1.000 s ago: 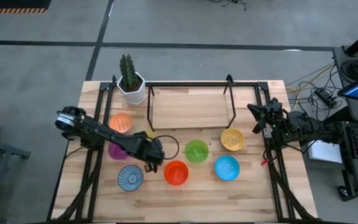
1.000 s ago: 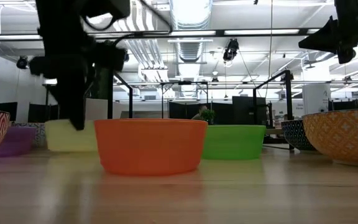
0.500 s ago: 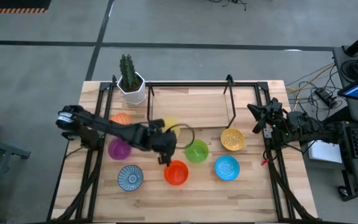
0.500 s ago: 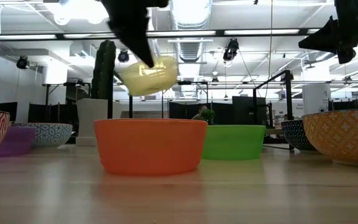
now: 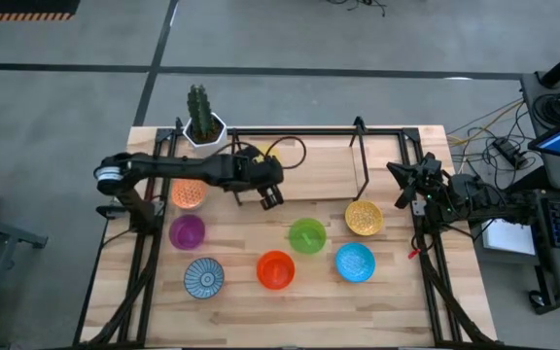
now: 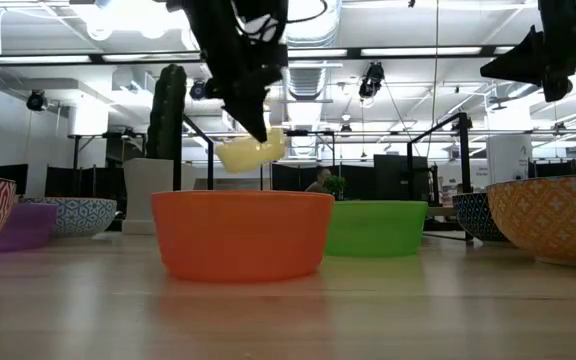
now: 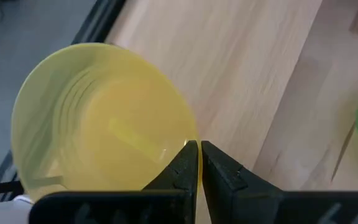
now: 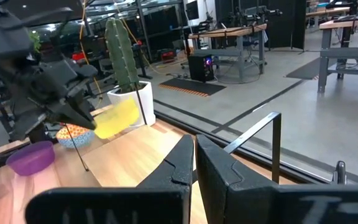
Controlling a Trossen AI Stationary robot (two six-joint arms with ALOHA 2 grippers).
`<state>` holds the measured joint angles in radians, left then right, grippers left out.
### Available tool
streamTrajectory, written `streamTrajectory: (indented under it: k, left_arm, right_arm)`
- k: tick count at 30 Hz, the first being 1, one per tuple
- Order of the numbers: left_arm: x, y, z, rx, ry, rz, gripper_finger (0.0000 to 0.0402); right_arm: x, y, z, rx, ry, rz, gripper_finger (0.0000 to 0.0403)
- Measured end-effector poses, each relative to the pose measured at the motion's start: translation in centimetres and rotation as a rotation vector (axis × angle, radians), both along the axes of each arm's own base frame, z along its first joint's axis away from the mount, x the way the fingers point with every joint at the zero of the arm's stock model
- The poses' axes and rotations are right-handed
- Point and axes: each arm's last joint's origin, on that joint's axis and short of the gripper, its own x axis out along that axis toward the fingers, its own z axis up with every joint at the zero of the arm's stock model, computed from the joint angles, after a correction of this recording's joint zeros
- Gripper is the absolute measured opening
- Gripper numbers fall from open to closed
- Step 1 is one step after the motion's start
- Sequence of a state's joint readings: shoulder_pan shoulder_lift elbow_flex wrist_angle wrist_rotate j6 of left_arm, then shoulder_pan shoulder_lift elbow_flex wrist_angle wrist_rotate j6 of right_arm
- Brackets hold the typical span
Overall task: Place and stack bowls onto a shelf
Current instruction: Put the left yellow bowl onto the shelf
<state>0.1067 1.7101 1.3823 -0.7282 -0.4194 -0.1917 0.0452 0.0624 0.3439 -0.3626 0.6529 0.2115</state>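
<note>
My left gripper [image 5: 263, 185] is shut on the yellow bowl [image 7: 98, 118] and holds it in the air over the left part of the shelf [image 5: 304, 167], beside the cactus pot [image 5: 205, 134]. The low view shows the yellow bowl [image 6: 251, 152] tilted under the dark fingers. On the table stand the purple bowl [image 5: 188, 231], a red-patterned bowl [image 5: 189, 192], the blue-and-white bowl [image 5: 203, 277], the orange-red bowl [image 5: 275, 269], the green bowl [image 5: 307, 235], the blue bowl [image 5: 355, 262] and the gold bowl [image 5: 364, 217]. My right gripper [image 5: 406, 185] waits shut at the table's right edge. My left gripper pinches the yellow bowl's rim [image 7: 190, 134] between its two fingers, one finger on the inner side of the wall and one on the outer. The fingers [image 6: 253, 110] come from above, slanting down. The bowl is lifted clear and hangs tilted below them.
The shelf's black frame has upright bars at its near corners [image 5: 363, 160] and a rail along the far edge. The cactus pot stands at the table's far left corner, close to the shelf. The bowls fill the table's near half.
My left gripper, shut on the yellow bowl, has raised it off the table beside the purple bowl. It has carried it toward the right and then toward the far edge, over the shelf's left part. The bowl now hangs tilted in the air.
</note>
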Motion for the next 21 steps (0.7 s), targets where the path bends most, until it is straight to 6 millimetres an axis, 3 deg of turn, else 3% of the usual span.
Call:
streamTrajectory:
  k: [15,21]
  left_arm:
    - [1.7,0.9,-4.9,0.005,0.189,-0.002,0.0000]
    - [1.8,1.0,-5.3,0.053,0.218,-0.003,0.0004]
  right_arm:
    - [0.0,0.0,0.0,-0.003,0.001,0.000,0.0009]
    - [0.0,0.0,0.0,-0.002,0.001,0.000,0.0009]
